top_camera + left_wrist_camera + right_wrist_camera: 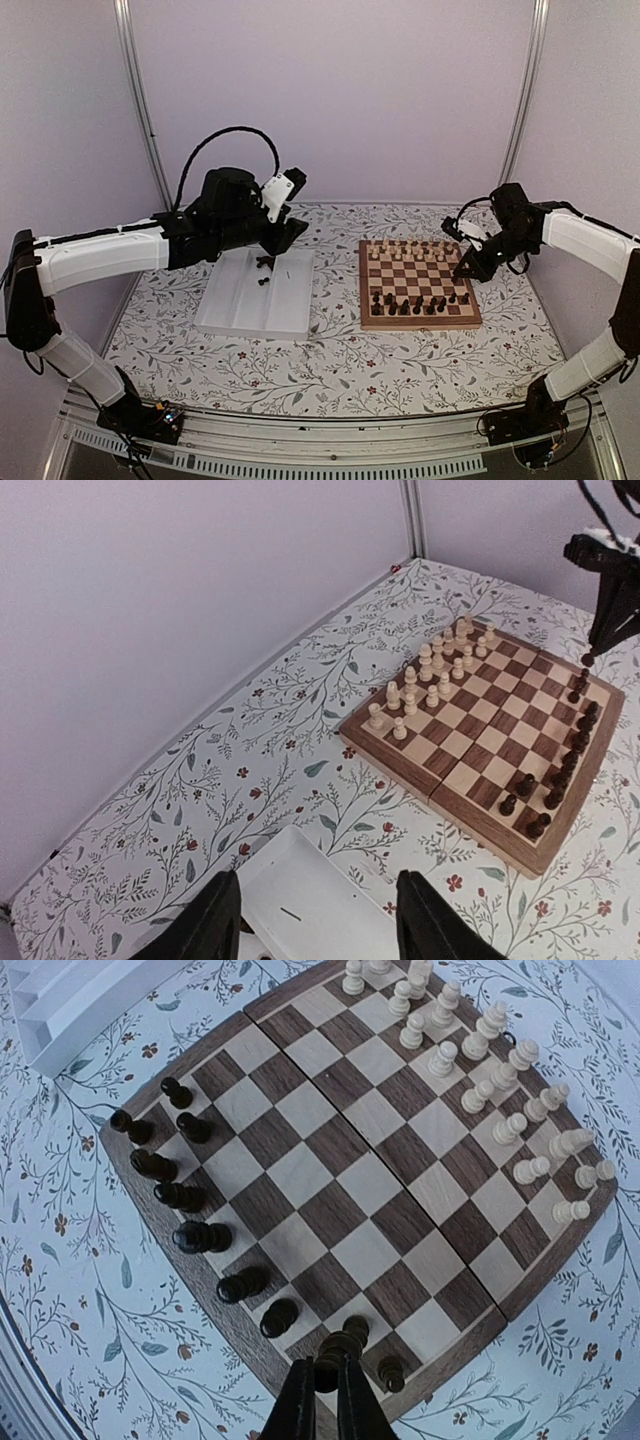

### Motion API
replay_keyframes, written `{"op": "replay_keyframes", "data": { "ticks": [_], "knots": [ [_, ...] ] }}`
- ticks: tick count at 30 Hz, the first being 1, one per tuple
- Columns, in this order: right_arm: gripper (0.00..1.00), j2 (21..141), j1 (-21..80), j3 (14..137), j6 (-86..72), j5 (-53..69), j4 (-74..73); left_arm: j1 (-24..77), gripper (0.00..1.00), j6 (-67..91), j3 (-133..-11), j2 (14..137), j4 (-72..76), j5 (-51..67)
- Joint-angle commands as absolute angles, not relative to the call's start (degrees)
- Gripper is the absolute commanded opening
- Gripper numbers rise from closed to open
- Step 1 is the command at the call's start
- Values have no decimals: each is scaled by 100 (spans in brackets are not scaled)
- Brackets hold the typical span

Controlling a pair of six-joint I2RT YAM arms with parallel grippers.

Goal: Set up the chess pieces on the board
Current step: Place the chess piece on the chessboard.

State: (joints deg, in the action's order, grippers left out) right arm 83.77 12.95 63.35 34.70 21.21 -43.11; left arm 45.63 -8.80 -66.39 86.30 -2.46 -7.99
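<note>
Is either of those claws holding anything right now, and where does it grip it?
The right gripper pinches a dark chess piece near its top. The left gripper holds nothing.

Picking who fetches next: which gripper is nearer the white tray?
Left. The left gripper hangs over the far end of the white tray; the right gripper is at the right side of the chessboard, shut on a dark chess piece.

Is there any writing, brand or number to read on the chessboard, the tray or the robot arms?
None readable. The square wooden chessboard has a plain border; the white rectangular plastic tray bears only a short dark dash; the white-shelled left arm and right arm show no legible label.
</note>
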Motion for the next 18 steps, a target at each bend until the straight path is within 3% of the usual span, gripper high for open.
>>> {"op": "replay_keyframes", "data": {
  "ticks": [1,18],
  "knots": [
    [7,7697,1038,5857,3807,2134,-4456,4579,55,-898,-6811,8739,-263,-782],
    [8,8064,1018,5181,4069,2327,-3823,4579,55,-892,-6847,8841,-315,-785]
  ]
}}
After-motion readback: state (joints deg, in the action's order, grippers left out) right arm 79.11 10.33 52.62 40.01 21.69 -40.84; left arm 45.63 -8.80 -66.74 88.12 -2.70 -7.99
